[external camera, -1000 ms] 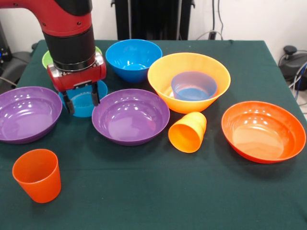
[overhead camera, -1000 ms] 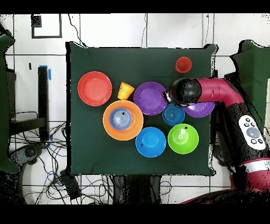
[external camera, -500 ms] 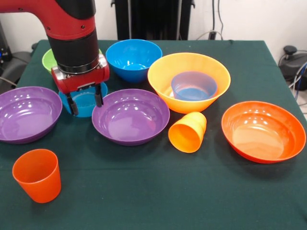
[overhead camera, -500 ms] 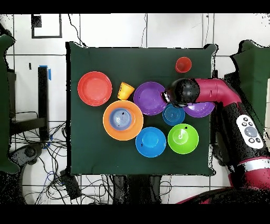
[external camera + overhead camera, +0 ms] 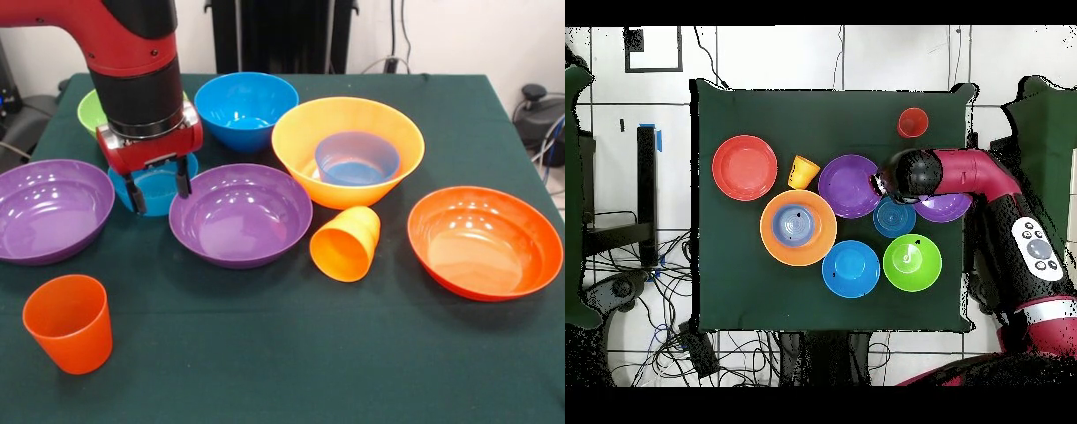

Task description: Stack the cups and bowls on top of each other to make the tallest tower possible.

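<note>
Front view, nearest first: red-orange cup [image 5: 69, 322] upright at the near left of the green table [image 5: 291, 371]; yellow-orange cup [image 5: 346, 243] on its side, mouth toward the camera, just in front of the large yellow-orange bowl [image 5: 347, 132]; wide red-orange bowl [image 5: 484, 241] to the right; two purple bowls [image 5: 240, 214] [image 5: 51, 208] side by side; between them the gripper [image 5: 159, 189] hangs in front of a small blue bowl [image 5: 157, 188], fingers spread apart, nothing held; second small blue bowl [image 5: 357, 159] nested in the yellow-orange one; farther back, medium blue bowl [image 5: 245, 108] and lime green bowl [image 5: 88, 109], partly hidden by the arm [image 5: 132, 62]
</note>
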Available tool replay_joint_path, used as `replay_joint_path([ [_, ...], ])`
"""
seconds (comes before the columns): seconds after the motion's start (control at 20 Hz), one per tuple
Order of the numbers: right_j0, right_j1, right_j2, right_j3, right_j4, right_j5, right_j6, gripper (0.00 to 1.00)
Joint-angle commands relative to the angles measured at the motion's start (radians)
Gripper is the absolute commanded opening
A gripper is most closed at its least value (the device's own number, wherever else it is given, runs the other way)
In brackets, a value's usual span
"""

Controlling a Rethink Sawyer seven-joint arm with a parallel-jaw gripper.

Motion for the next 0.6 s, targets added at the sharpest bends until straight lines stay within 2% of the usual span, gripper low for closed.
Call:
replay_joint_path([
  [0.05,0.015,0.086,-0.011,-0.013,-0.094,-0.046,-0.269,1.0],
  [0.25,0.018,0.128,-0.021,-0.043,-0.11,-0.061,-0.259,1.0],
  [0.6,0.031,0.14,-0.031,-0.057,-0.122,-0.06,-0.246,1.0],
])
